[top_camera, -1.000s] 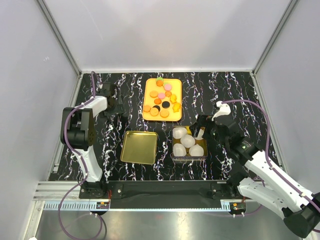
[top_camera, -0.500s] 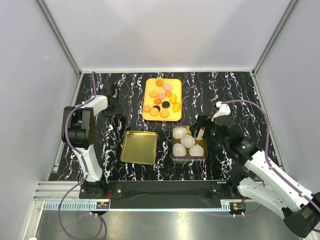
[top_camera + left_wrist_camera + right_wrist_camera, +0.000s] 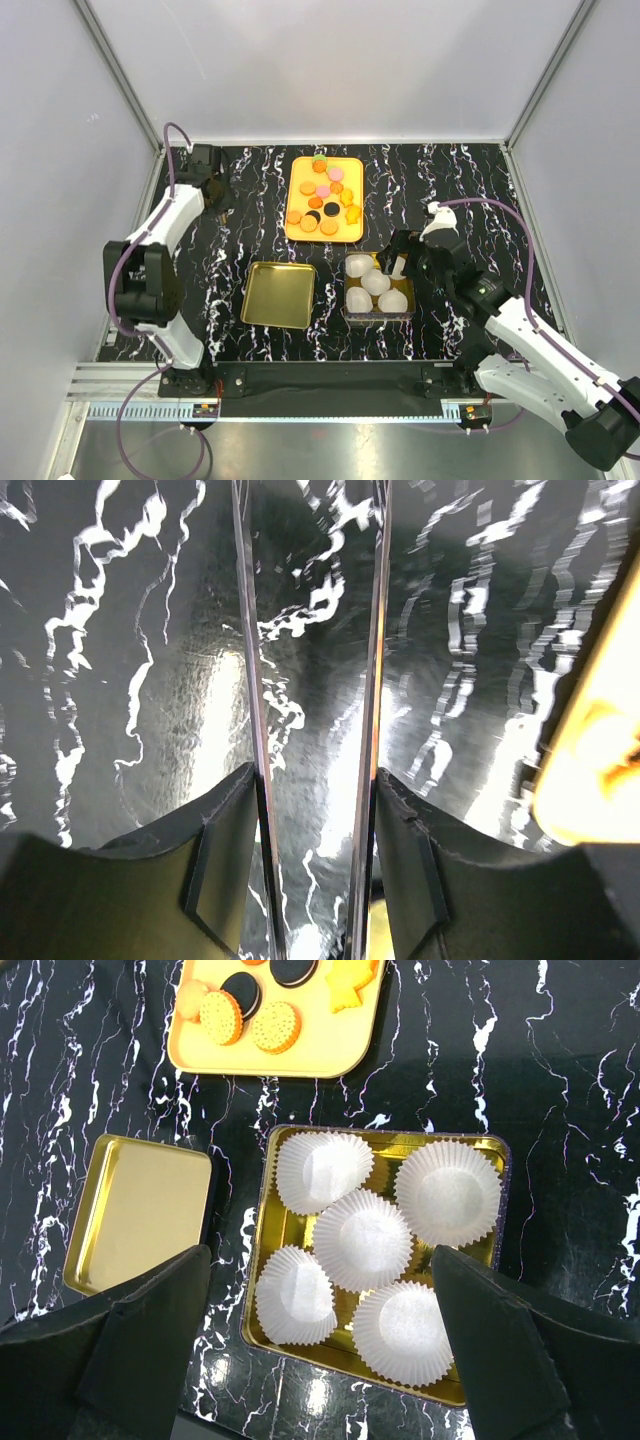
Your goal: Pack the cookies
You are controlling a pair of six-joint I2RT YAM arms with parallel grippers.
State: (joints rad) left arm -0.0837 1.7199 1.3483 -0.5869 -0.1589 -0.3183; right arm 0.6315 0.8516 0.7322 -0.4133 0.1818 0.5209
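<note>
L gripper (image 3: 315,810) hangs low over the black marble table (image 3: 450,180) at its far-left side, well apart from the tin; its fingers (image 3: 225,870) sit at a narrow-ish gap w/ only table showing btwn them; edge of the orange tray (image 3: 350,231) shows at right of that wrist view. R gripper (image 3: 320,1250) is spread wide, holding nothing, hovering above the gold tin (image 3: 283,1228); we count 5 white paper cups (image 3: 363,1238) in the tin. All cookies (image 3: 324,198) lie on the tray, far-centre of table; mostly orange, some pink, black, yellow. Gold lid (image 3: 140,1210) lies flat just left of the tin.
</note>
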